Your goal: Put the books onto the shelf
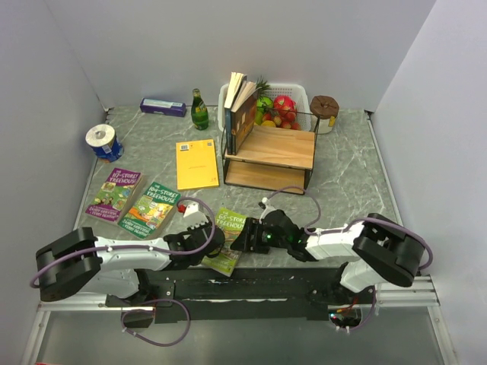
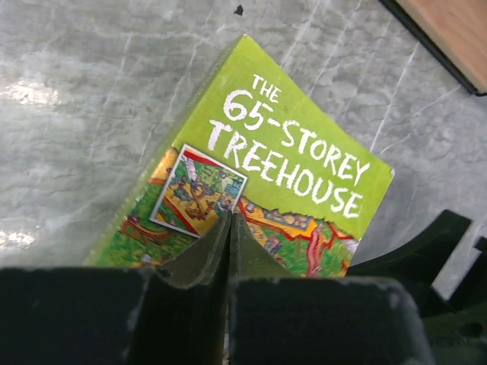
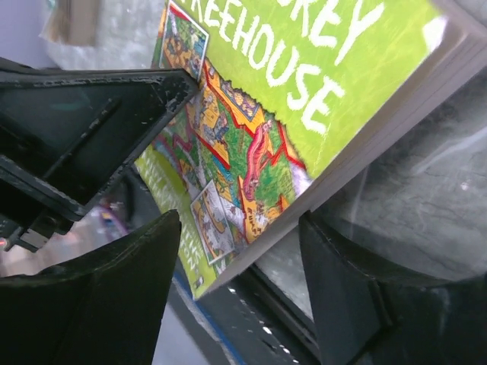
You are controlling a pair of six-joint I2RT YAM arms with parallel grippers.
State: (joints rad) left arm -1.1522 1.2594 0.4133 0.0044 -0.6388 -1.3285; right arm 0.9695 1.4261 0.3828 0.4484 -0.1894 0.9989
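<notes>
Left end effector point(image 2: 229, 224): closed; both fingers point(image 2: 202, 255) lie together with their tips against the front cover of the bright green cartoon paperback point(image 2: 304, 137) titled "The 65-Storey Treehouse"; whether they pinch any part of it cannot be told. Right end effector point(image 3: 240, 228): open; its jaws stand astride a corner of the same paperback, one over the cover, one beside the page edge (no firm contact is visible). The paperback sits at the near edge of the grey marble-patterned table point(image 1: 350, 182), between the two end effectors; its right side appears lifted off the surface.

Small two-tier shelf of light wooden boards in a thin black metal frame point(image 1: 270, 152): middle rear of the table; dark-covered books point(image 1: 240, 110) stand leaning at the left end of its upper board. Flat on the table left of the shelf: a yellow book point(image 1: 196, 163), a second green cartoon paperback point(image 1: 148, 209) and a purple cartoon paperback point(image 1: 114, 194); the last two lie side by side. White plastic basket of fruit point(image 1: 297, 86): directly behind the shelf
</notes>
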